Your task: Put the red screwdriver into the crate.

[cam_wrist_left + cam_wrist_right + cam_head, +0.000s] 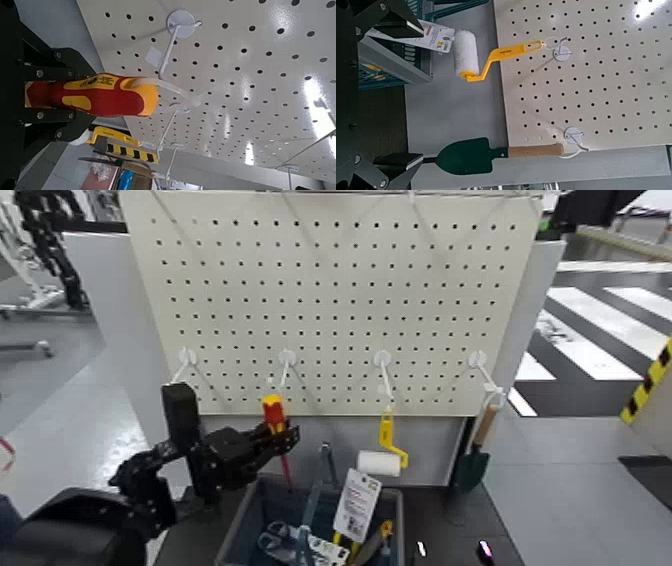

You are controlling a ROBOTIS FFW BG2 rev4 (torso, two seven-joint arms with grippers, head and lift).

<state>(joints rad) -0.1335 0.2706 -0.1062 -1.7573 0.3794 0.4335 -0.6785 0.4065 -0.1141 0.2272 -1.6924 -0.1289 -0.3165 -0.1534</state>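
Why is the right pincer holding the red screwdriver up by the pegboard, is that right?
Not quite. The left pincer holds the red screwdriver by the pegboard, not the right one. The head view shows it on the robot's left arm, above the crate.

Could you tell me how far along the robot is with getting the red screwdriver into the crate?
Done: the left tool has closed on the red screwdriver, gripping its handle. In hand: the screwdriver sits just under its pegboard hook, shaft pointing down above the crate, so it is not in yet. Left: lower it into the crate and release. The right arm's tool is open and empty.
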